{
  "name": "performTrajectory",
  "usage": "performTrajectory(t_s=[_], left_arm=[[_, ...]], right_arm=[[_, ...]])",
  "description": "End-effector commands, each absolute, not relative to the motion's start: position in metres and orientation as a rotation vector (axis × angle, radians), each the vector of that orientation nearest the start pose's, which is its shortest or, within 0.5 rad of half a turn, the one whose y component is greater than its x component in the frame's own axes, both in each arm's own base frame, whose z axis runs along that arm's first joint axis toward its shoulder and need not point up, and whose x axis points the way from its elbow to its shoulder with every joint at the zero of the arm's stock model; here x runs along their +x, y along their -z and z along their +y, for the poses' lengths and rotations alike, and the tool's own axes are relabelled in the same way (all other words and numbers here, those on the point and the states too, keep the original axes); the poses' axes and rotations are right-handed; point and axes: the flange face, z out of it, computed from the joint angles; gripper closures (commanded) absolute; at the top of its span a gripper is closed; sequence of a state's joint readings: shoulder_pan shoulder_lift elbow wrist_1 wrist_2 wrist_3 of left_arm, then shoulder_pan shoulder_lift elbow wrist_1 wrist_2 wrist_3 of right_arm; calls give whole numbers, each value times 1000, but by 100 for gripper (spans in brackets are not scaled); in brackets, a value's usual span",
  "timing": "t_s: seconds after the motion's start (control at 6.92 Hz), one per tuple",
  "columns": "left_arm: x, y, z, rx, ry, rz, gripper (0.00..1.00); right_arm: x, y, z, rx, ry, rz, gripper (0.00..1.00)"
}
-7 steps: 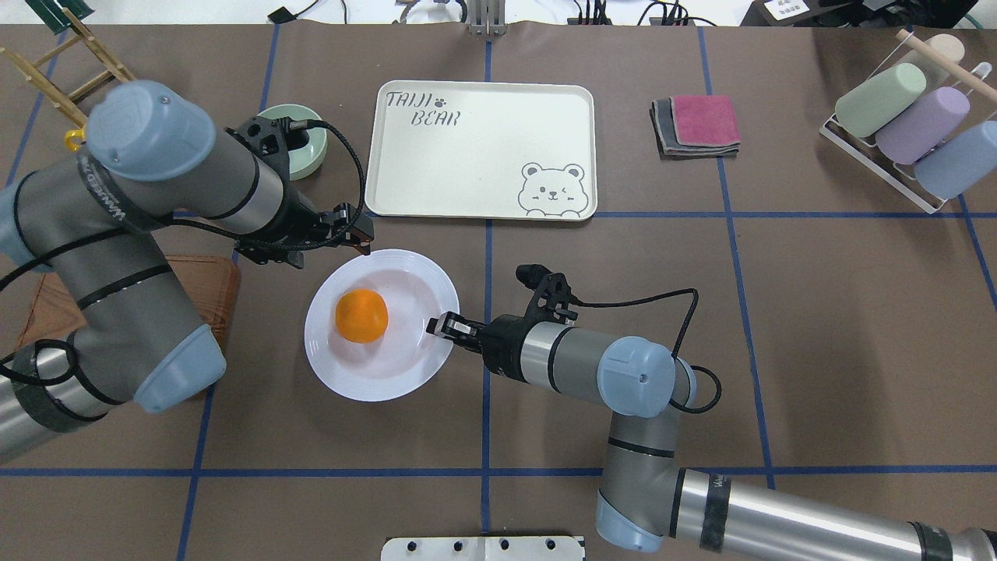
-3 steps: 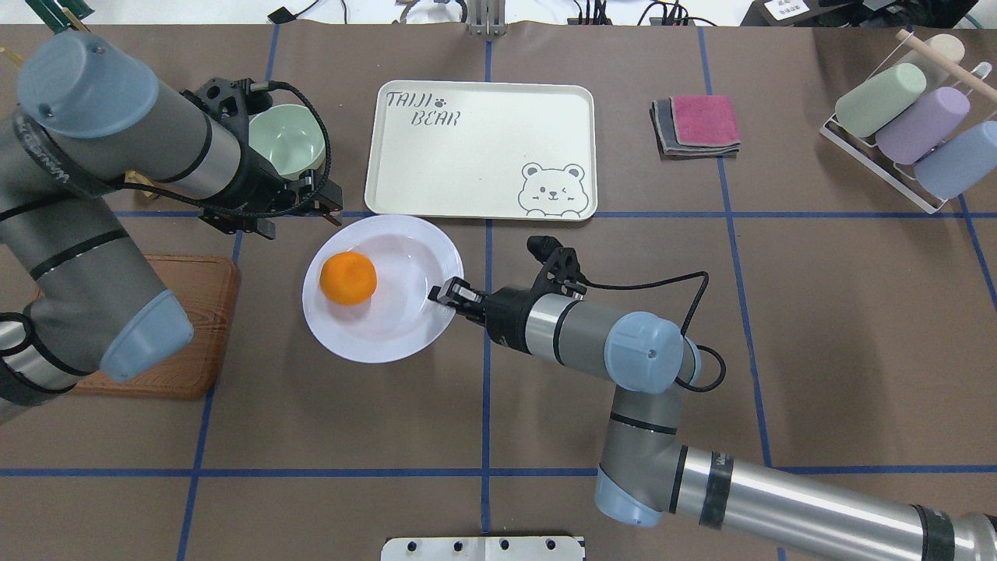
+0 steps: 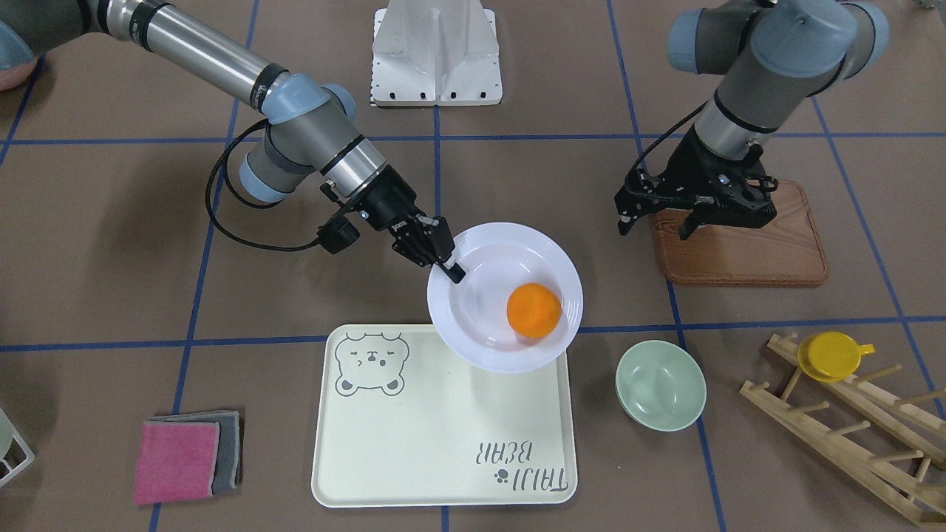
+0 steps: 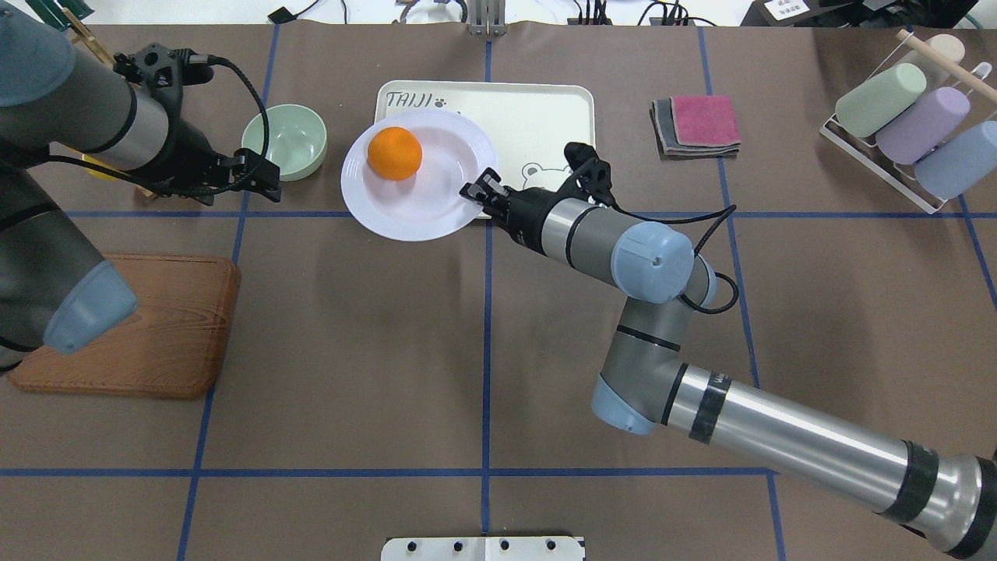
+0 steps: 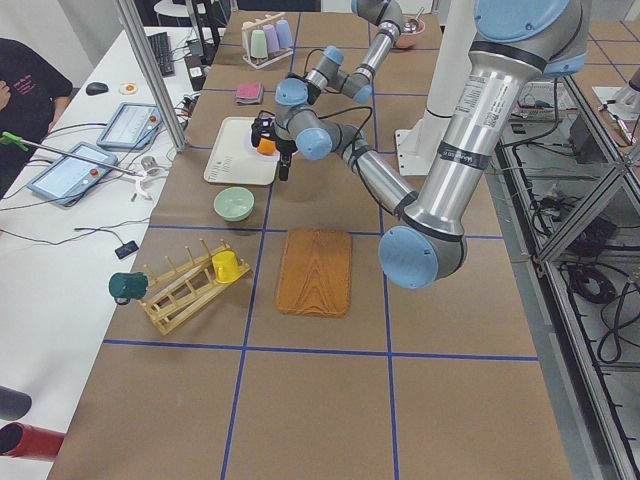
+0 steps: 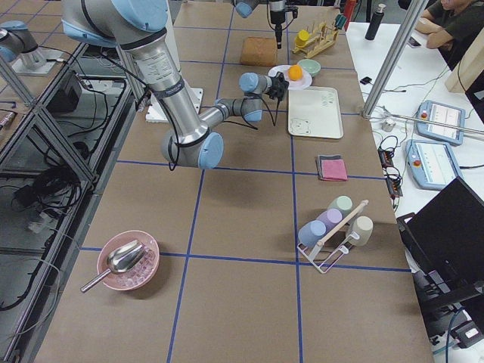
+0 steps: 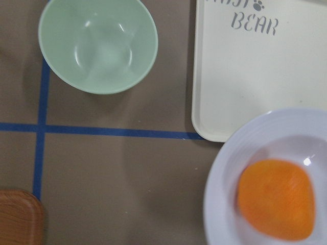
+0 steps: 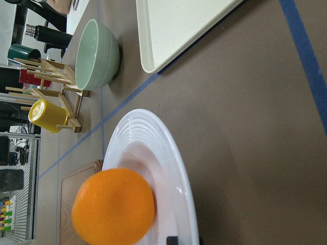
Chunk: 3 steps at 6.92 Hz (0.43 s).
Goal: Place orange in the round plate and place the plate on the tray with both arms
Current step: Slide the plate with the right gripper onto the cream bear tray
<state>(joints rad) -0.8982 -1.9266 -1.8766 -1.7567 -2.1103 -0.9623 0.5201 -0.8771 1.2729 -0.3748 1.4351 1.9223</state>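
The orange (image 4: 395,153) lies in the white round plate (image 4: 448,204), on the side away from my right gripper (image 4: 471,189). That gripper is shut on the plate's rim (image 3: 443,307) and holds it tilted above the table, over the near-left corner of the cream tray (image 4: 537,125). In the right wrist view the orange (image 8: 113,206) covers only part of the plate (image 8: 158,163). My left gripper (image 3: 654,227) hangs open with nothing in it, well to the plate's left near the wooden board. Its wrist view looks down on the plate (image 7: 230,168), the orange (image 7: 276,199) and the tray (image 7: 255,76).
A pale green bowl (image 4: 284,142) stands just left of the tray. The wooden board (image 4: 140,327) lies at the near left. Folded cloths (image 4: 697,125) and a rack of cups (image 4: 903,128) are on the right. A wooden rack with a yellow cup (image 3: 831,355) sits at the far left.
My right gripper has carried the plate with the orange away from the robot, to the tray's corner. My left gripper has left the plate's rim and drawn back to the left.
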Motion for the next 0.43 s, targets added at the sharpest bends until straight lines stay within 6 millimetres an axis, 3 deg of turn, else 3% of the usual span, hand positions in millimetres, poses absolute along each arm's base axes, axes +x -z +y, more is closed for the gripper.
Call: performTrajectory(t_s=[0.0,0.14,0.29], left_arm=[[291,-314,-514,215,13,925,2],[290,-314,-514,218,13,926,2],[291,-314,-514,216,13,926,2]], right_arm=[[-578,-241,-536,299,-935,-1479,89],[-581,-264,-548,316,-995,-1416,89],[-579,-273,-557,322,-1051,-1358,85]])
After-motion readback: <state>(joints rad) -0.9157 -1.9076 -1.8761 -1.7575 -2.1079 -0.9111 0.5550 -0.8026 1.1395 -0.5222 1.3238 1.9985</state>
